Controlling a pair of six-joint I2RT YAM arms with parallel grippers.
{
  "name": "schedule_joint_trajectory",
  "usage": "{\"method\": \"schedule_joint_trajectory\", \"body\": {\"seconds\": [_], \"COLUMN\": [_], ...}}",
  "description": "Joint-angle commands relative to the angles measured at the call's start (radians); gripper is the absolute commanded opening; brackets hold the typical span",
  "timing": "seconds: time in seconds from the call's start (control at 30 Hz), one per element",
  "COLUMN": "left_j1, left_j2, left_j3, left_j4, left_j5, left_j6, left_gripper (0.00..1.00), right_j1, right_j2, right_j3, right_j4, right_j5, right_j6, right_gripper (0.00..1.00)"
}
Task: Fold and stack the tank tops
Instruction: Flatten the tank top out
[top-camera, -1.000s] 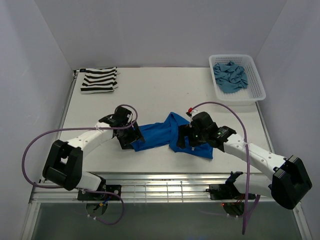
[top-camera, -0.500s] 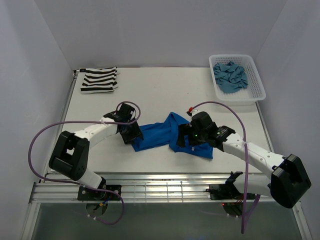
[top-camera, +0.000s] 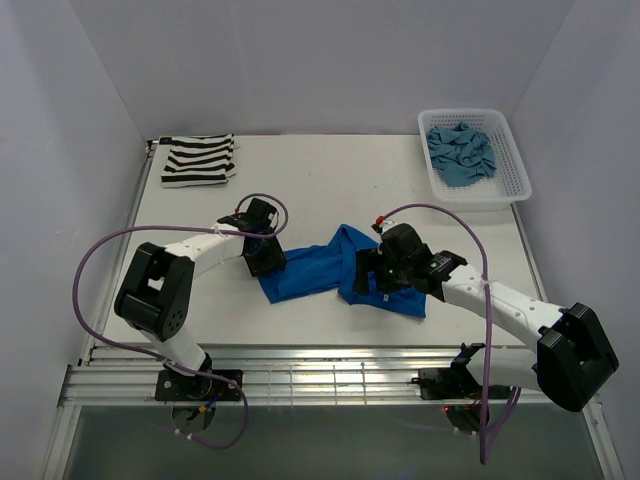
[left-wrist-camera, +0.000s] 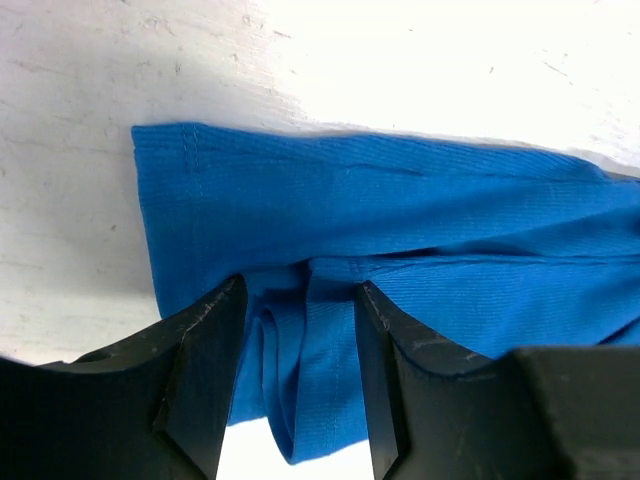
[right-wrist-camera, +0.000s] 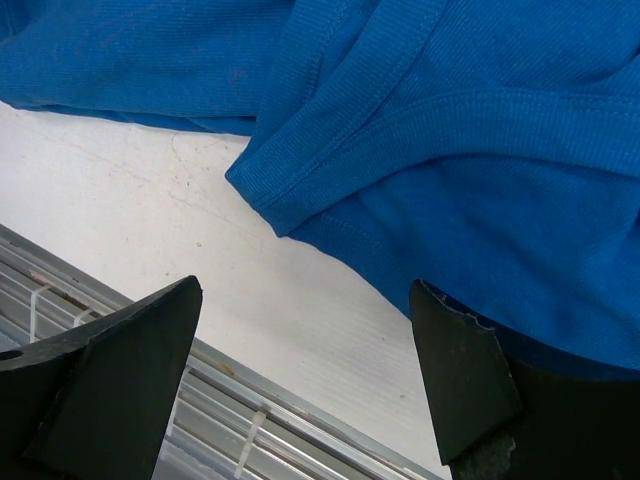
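Left tool (left-wrist-camera: 298, 292) closes on one blue top (left-wrist-camera: 400, 210); right tool (right-wrist-camera: 305, 292) gapes; one striped top (top-camera: 198, 160), one teal top (top-camera: 460, 150).

White tabletop (top-camera: 330, 185), scuffed and speckled where seen close in wrist views. Striped tank top (top-camera: 198, 160) laid folded at far left corner. Blue tank top (top-camera: 320, 268) spread rumpled at middle, near front edge, one hem doubled over. White lattice basket (top-camera: 480, 197) set at far right corner, well apart from both.

White table (top-camera: 330, 180), bare pale walls (top-camera: 300, 60) three sides, metal rails (top-camera: 330, 375) near edge.
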Motion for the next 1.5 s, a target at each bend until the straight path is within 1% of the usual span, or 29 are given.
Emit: {"method": "schedule_joint_trajectory", "body": {"seconds": [0.0, 0.1, 0.27, 0.5, 0.7, 0.73, 0.77, 0.83, 0.9, 0.97, 1.0, 1.17, 1.27, 1.37, 1.4, 1.43, 1.47], "left_j1": [-0.004, -0.004, -0.004, -0.004, -0.004, -0.004, -0.004, -0.004, -0.004, -0.004, -0.004, -0.006, -0.008, -0.008, -0.008, -0.009, -0.009], "left_j2": [0.010, 0.013, 0.001, 0.028, 0.013, 0.009, -0.002, -0.014, -0.021, -0.018, -0.011, -0.014, -0.086, -0.174, -0.194, -0.211, -0.246], "left_j3": [0.044, 0.050, 0.065, 0.067, 0.050, 0.047, 0.045, 0.038, 0.030, 0.027, 0.022, -0.010, -0.063, -0.116, -0.128, -0.139, -0.166], "left_j4": [0.021, 0.027, 0.029, 0.050, 0.076, 0.081, 0.084, 0.093, 0.101, 0.103, 0.101, 0.124, 0.167, 0.187, 0.201, 0.205, 0.213], "left_j5": [-0.033, -0.032, -0.033, -0.010, 0.022, 0.055, 0.063, 0.079, 0.083, 0.083, 0.085, 0.119, 0.096, 0.083, 0.083, 0.080, 0.080], "left_j6": [0.019, 0.022, 0.036, 0.050, 0.059, 0.062, 0.065, 0.073, 0.082, 0.094, 0.094, 0.108, 0.096, 0.076, 0.072, 0.050, 0.047], "left_gripper": [0.57, 0.55, 0.54, 0.47, 0.31, 0.28, 0.22, 0.16, 0.13, 0.08, 0.00, 0.00, 0.00, 0.00, 0.00, 0.00, 0.00], "right_j1": [0.007, 0.009, 0.009, 0.007, 0.007, 0.009, 0.007, 0.007, 0.009, 0.009, 0.009, 0.009, 0.013, 0.044, 0.071, 0.087, 0.100], "right_j2": [0.009, 0.017, 0.024, 0.024, 0.021, 0.021, 0.023, 0.023, 0.023, 0.023, 0.023, 0.018, 0.015, 0.035, 0.044, 0.065, 0.078], "right_j3": [0.017, 0.020, 0.022, 0.023, 0.019, 0.019, 0.017, 0.016, 0.014, 0.013, 0.011, 0.003, 0.000, 0.023, 0.032, 0.049, 0.057], "right_j4": [0.023, 0.021, 0.020, 0.017, 0.015, 0.017, 0.017, 0.018, 0.020, 0.020, 0.020, 0.026, 0.037, 0.031, 0.030, 0.032, 0.032], "right_j5": [0.009, 0.007, 0.008, 0.016, 0.018, 0.018, 0.018, 0.018, 0.018, 0.016, 0.016, 0.009, -0.002, 0.015, 0.021, 0.072, 0.093], "right_j6": [-0.004, -0.004, -0.005, -0.005, -0.005, -0.007, -0.007, -0.007, -0.004, -0.005, -0.004, -0.002, -0.008, -0.013, -0.011, 0.004, 0.015], "right_gripper": [0.90, 0.90, 0.90, 0.90, 0.90, 0.90, 0.90, 0.90, 0.90, 0.90, 0.90, 0.90, 0.90, 0.90, 0.90, 0.90, 0.91]}}
